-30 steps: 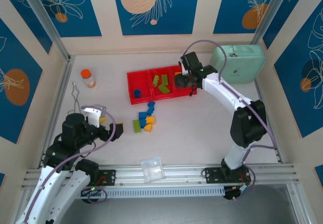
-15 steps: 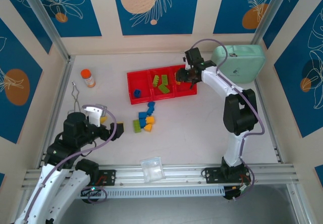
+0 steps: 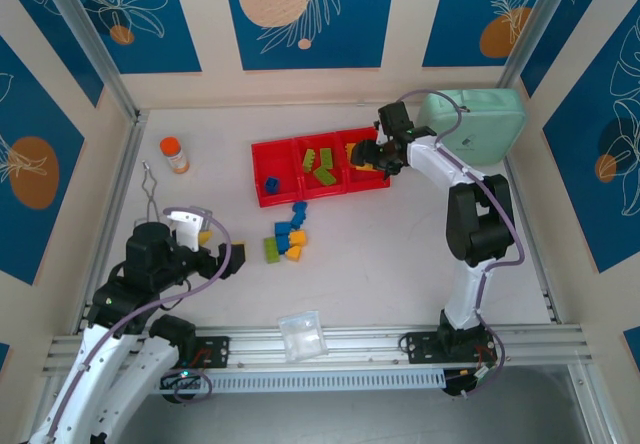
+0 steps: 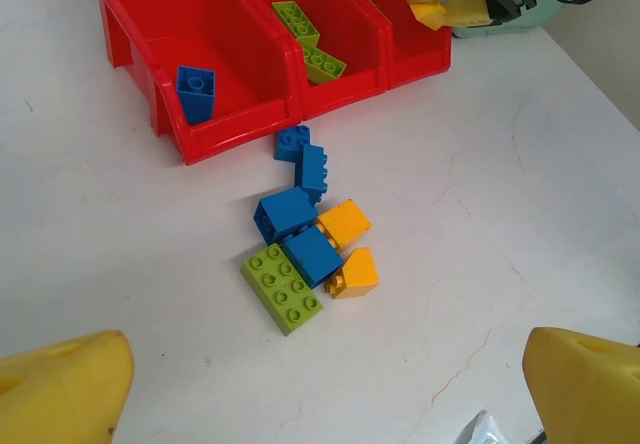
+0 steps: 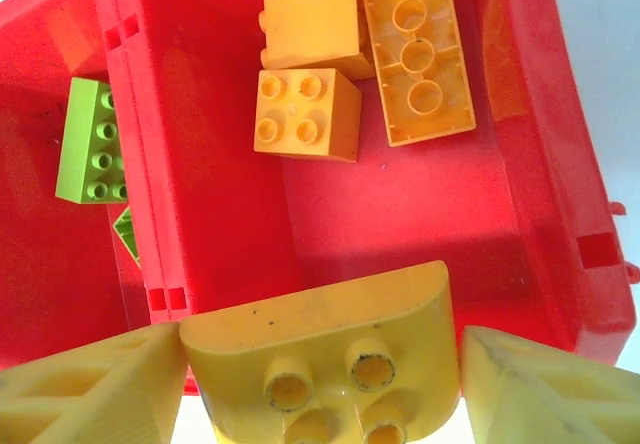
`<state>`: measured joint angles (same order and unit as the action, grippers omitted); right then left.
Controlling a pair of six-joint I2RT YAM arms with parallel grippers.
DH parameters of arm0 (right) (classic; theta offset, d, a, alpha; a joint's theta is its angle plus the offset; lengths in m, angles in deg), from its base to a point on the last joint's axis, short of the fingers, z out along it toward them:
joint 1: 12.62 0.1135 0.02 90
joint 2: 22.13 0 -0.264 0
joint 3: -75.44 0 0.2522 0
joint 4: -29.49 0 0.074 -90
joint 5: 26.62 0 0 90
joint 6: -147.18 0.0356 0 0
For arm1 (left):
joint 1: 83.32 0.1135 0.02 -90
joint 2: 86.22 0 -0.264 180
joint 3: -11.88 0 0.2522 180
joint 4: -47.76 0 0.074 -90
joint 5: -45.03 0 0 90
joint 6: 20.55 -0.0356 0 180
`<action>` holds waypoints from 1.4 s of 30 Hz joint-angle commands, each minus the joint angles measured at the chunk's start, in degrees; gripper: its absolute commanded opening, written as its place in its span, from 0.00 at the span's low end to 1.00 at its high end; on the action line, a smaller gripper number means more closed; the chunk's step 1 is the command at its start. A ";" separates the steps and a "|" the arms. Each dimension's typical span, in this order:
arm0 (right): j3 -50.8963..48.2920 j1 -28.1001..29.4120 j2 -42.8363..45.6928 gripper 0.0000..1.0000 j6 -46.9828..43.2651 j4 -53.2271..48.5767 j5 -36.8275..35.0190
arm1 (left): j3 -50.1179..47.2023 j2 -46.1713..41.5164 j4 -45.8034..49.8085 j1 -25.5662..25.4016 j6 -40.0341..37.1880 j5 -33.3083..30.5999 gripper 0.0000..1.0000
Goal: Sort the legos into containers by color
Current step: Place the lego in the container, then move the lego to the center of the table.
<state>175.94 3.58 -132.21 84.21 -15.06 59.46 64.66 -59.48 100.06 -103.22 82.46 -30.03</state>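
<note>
Legos, held item: the right gripper (image 5: 325,394) is closed on one rounded yellow-orange brick (image 5: 320,349). Its fingers (image 5: 90,389) press against the brick's two ends, and the brick's studs face the wrist camera. The held brick hangs over the right compartment (image 5: 400,214) of the red tray (image 3: 310,196) (the top view places this gripper at the tray's right end, near the mint-green case (image 3: 470,124)).

Right compartment contents: three yellow-orange bricks (image 5: 307,112) lie close together on the floor, and one of them is upside down.

Middle compartment (image 4: 335,99) contents: green bricks (image 4: 325,64), resting against one another.

Left compartment (image 4: 230,134) contents: a single blue brick (image 4: 195,92), near the front wall.

Loose pile (image 4: 305,229), on the table (image 4: 500,164) just in front of the tray:
- four blue bricks, two of them close to the tray's front wall;
- two yellow-orange bricks on the pile's right side;
- one flat green brick (image 4: 282,287) at the near edge, touching a blue brick.

The left gripper (image 4: 325,394) is spread wide and holds nothing. Its fingers (image 4: 60,384) sit at the lower corners of the wrist view, above the table, with the pile ahead of them and well apart.

Other items in the top view: an orange-capped bottle (image 3: 174,154) stands left of the tray, and a clear plastic bag (image 3: 301,334) lies near the front rail.
</note>
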 commanded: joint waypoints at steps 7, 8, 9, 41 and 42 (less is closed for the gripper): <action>-0.20 0.31 0.83 0.76 1.98 0.55 2.98 | 0.33 -0.46 -0.51 -0.47 -0.71 0.88 0.99; -0.25 0.34 1.16 0.76 2.14 0.55 3.17 | 0.31 -0.45 -0.49 -0.48 -0.67 0.93 0.99; -0.42 0.50 1.56 0.76 2.07 0.51 3.27 | 0.30 -0.50 -0.40 -0.49 -0.69 0.89 0.99; -15.76 33.13 13.86 0.84 20.43 -7.84 -10.38 | 0.27 -3.01 -0.50 -0.49 -0.88 0.82 0.99; -16.35 34.41 13.32 0.84 23.34 -7.34 -11.96 | 0.27 -3.11 -0.55 -0.49 -0.90 0.88 0.99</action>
<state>161.14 34.97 -117.48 98.22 -21.36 52.90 64.66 -61.75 100.04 -103.22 82.46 -30.01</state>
